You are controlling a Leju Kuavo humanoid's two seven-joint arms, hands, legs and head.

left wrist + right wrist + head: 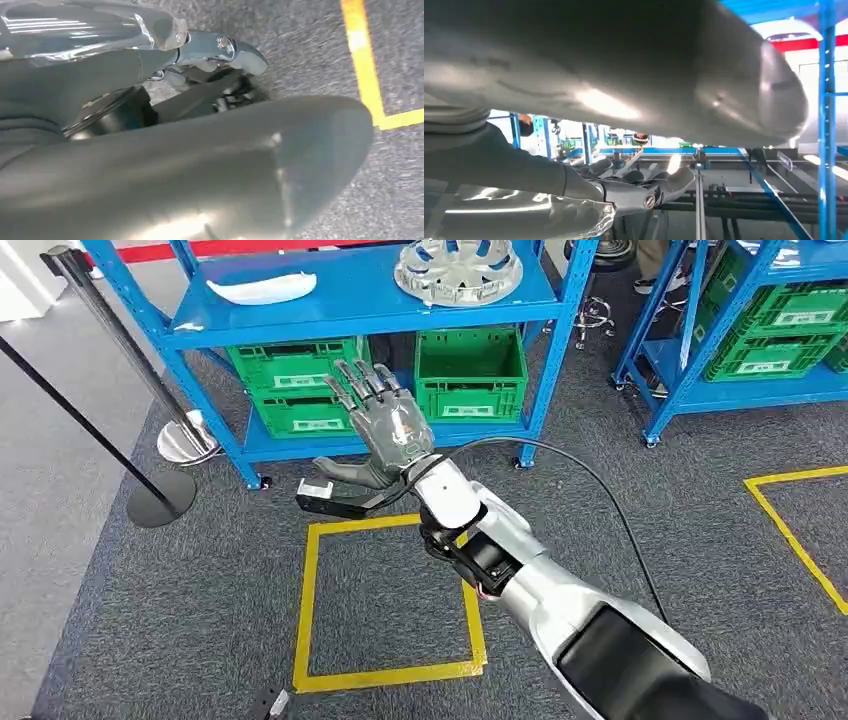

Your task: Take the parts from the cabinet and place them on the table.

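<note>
Head view: right hand [385, 430] raised in front of the blue cabinet [545, 360], fingers spread and pointing up toward the shelves, nothing in it. Silver right arm [520, 570] comes in from the lower right, a black cable [600, 480] looping over it.

The cabinet's upper shelf holds a silver round wheel-like part [458, 270] on the right and a white curved part [262, 287] on the left, well apart from each other. The hand sits below that shelf level in the picture and touches neither part.

The lower shelf has green crates [470, 375]: one open crate on the right, stacked ones on the left, partly behind the hand. White labels on the crate fronts, text too small to read.

A second blue rack [690, 350] with more labelled green crates [770, 335] stands to the right; those labels are unreadable too.

Floor is grey carpet [200, 600] with a yellow tape square [310, 590] under the arm and another yellow tape corner [790, 530] at the right. A stanchion post [120, 350] with a round base stands at the left.

Left wrist view: left hand [215, 55] seen close, grey thumb bulk in front, over carpet and yellow tape; cannot tell if it is open or closed.

Right wrist view: right hand's fingers [644, 190] extended, blue shelving behind.
</note>
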